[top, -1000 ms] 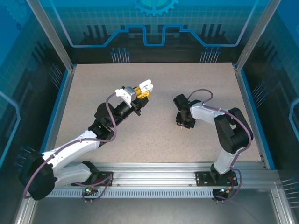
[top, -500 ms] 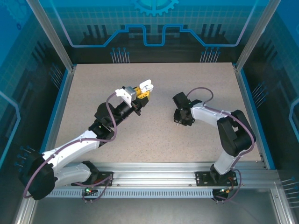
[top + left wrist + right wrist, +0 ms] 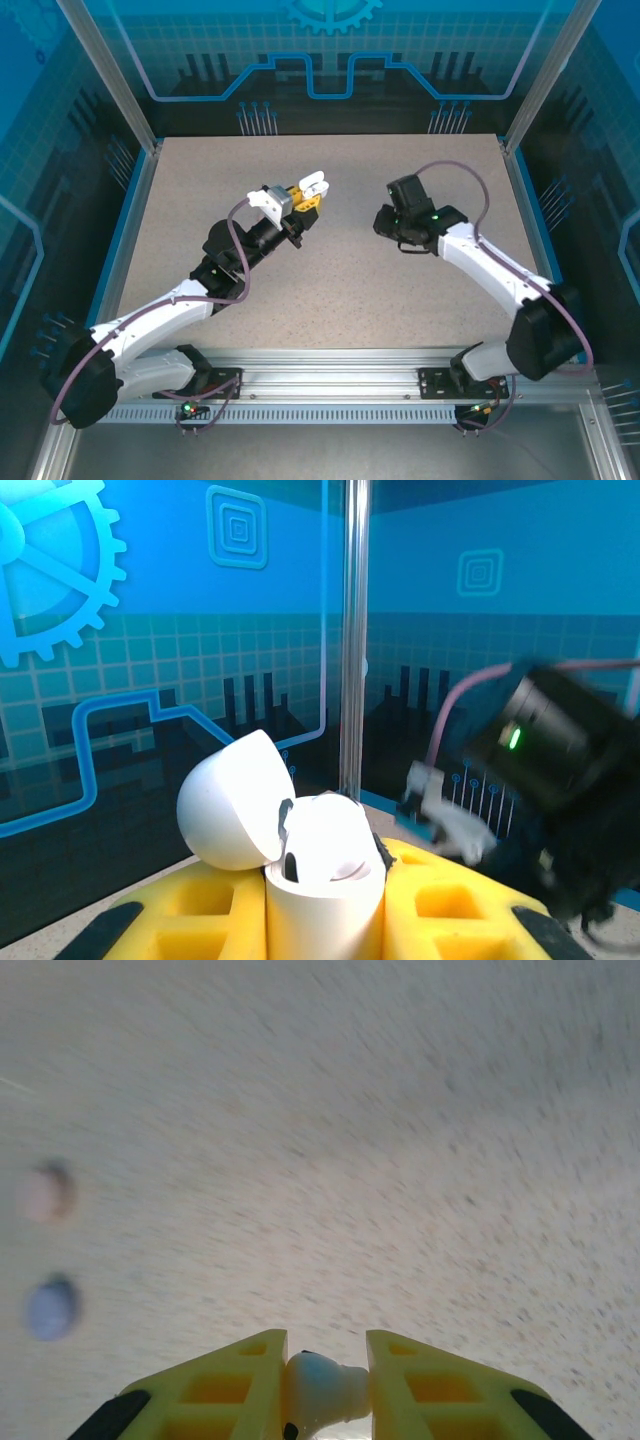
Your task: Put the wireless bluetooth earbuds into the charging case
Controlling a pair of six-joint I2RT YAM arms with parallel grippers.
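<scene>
- Above the middle of the tabletop (image 3: 200,180), the left gripper (image 3: 312,190) is clamped on the white charging case (image 3: 325,885). The case sits between its yellow fingers (image 3: 445,905), clear of the surface.
- The case stands upright with its lid (image 3: 237,800) hinged back, probably so that its open mouth faces up and is steady for the other arm.
- A rounded white form fills part of that mouth. I cannot tell if it is a seated bud.
- The right gripper (image 3: 385,222) hangs just right of the case, apart from it. Its arm (image 3: 560,770) looms blurred in the left wrist view.
- Its fingertips pinch a white earbud (image 3: 320,1388) that sits between them, not poking out past them.
- Two blurred blobs, pinkish (image 3: 45,1192) and bluish (image 3: 50,1307), lie on the table, perhaps spare buds.
</scene>
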